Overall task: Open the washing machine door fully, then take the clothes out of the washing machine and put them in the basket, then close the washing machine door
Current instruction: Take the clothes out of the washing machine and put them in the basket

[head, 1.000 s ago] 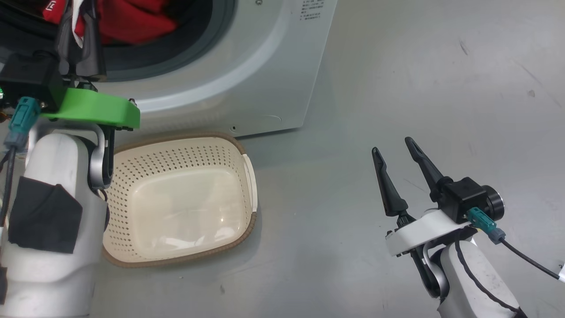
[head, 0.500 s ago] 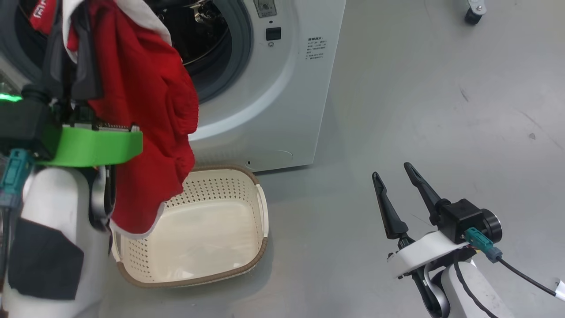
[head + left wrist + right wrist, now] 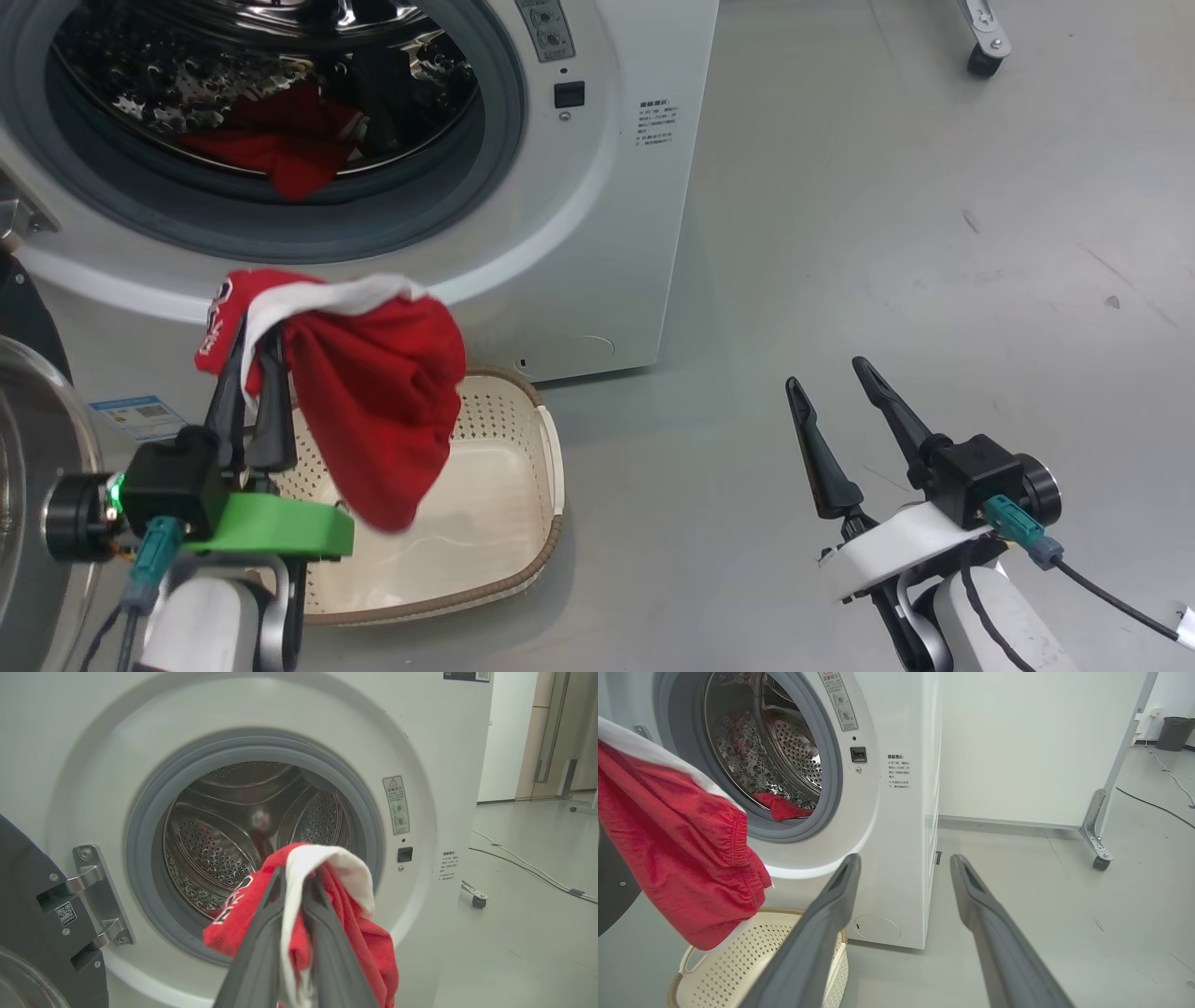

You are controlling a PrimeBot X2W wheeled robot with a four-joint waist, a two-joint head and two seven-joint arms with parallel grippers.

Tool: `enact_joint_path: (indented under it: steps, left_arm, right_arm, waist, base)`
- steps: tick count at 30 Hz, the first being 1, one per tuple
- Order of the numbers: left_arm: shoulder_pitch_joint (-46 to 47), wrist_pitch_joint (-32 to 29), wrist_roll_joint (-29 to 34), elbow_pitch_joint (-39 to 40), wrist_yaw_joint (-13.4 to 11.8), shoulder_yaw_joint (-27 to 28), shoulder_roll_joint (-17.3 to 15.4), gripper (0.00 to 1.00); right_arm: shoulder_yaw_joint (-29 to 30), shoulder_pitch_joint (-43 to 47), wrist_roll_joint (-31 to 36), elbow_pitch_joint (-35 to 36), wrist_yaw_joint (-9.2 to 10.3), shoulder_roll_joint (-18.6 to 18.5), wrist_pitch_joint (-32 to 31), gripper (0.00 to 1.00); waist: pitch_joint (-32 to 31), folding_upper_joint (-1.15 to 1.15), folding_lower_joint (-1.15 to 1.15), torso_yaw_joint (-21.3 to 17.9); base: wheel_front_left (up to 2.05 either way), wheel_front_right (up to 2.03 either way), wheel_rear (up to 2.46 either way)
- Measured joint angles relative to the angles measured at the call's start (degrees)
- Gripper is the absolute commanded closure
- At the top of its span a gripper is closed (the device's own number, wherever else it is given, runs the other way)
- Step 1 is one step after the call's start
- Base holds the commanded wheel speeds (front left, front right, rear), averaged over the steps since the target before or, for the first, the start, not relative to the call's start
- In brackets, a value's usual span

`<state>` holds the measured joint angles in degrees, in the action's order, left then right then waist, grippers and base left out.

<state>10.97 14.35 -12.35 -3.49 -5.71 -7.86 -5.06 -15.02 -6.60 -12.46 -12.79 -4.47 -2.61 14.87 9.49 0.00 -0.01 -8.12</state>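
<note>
Beneath the left gripper (image 3: 259,345), which is clenched on a red garment (image 3: 383,411), sits the cream basket (image 3: 546,439), while off to its right the right gripper (image 3: 825,373) hangs spread, empty.

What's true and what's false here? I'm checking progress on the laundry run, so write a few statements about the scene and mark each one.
1. The left gripper is shut on a red garment. True.
2. That garment lies in the basket. False: it hangs above the basket, held.
3. The right gripper is open, holding nothing. True.
4. The washing machine is emptied. False: red clothes lie in its drum.
</note>
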Motion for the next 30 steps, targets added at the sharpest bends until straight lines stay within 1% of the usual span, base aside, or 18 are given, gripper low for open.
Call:
enact_joint_path:
  steps: [5, 10, 19, 26, 30]
  left_arm:
    - [-4.61, 0.01, -0.87, -3.49, -0.04, 0.07, 0.42, 1.0]
    - [-6.58, 0.02, -2.25, -6.6, -0.04, 0.25, 0.62, 1.0]
    - [-5.83, 0.02, -2.36, -7.4, -0.04, 1.86, 0.64, 1.0]
    - [-1.94, 0.08, -2.75, -8.58, -0.04, 3.64, 0.7, 1.0]
    - [-0.23, 0.09, -3.23, -11.61, -0.02, 3.92, 0.83, 1.0]
  right_arm:
    - [-0.01, -0.01, 0.13, 1.02, 0.0, -0.01, 0.0, 0.0]
    - [-0.38, -0.15, 0.49, 1.67, -0.01, -0.01, 0.0, 0.0]
    - [-0.87, -1.49, 0.38, 3.61, -0.02, -0.01, 0.0, 0.0]
    - [-2.04, -3.83, 0.4, 5.41, -0.18, -0.01, 0.0, 0.0]
    - [-2.08, -5.41, 0.1, 6.95, -0.16, -0.02, 0.0, 0.0]
  waist:
    - [1.05, 0.0, 0.0, -0.63]
    - [2.77, 0.0, 0.0, -1.33]
    - [6.86, 0.0, 0.0, -3.08]
    - [11.28, 0.0, 0.0, -4.21]
    - [14.15, 0.0, 0.01, -4.89]
  base:
    - [0.0, 0.0, 0.0]
    - [0.0, 0.0, 0.0]
    - [0.0, 0.0, 0.0]
    - [0.0, 0.0, 0.0]
    - [0.0, 0.0, 0.0]
